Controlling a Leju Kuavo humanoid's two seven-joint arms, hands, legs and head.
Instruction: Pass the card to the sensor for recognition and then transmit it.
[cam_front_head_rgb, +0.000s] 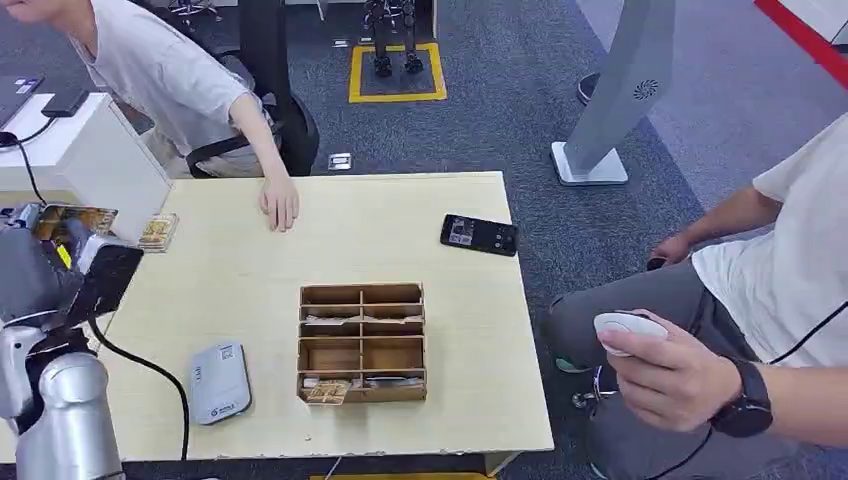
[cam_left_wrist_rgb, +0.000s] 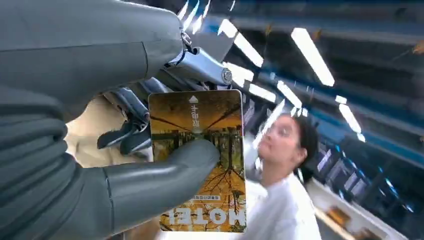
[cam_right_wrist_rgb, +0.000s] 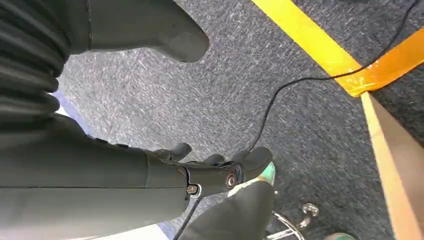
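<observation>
My left hand (cam_front_head_rgb: 35, 268) is raised beside the table's left edge and pinches a yellow-orange hotel card (cam_front_head_rgb: 76, 221). In the left wrist view the card (cam_left_wrist_rgb: 210, 125) sits between the thick thumb (cam_left_wrist_rgb: 165, 175) and the darker fingers (cam_left_wrist_rgb: 127, 132) behind it, printed face toward the camera. The grey-white card sensor (cam_front_head_rgb: 218, 381) lies flat on the table near the front left, forward and to the right of that hand. My right hand (cam_right_wrist_rgb: 165, 172) hangs over grey carpet, fingers apart and holding nothing.
A wooden compartment box (cam_front_head_rgb: 362, 342) with several cards stands mid-table. A black phone (cam_front_head_rgb: 479, 235) lies at the back right. One person rests a hand (cam_front_head_rgb: 280, 203) on the far edge. A seated person at the right holds a white remote (cam_front_head_rgb: 628, 330). A small card stack (cam_front_head_rgb: 158, 232) lies at the left.
</observation>
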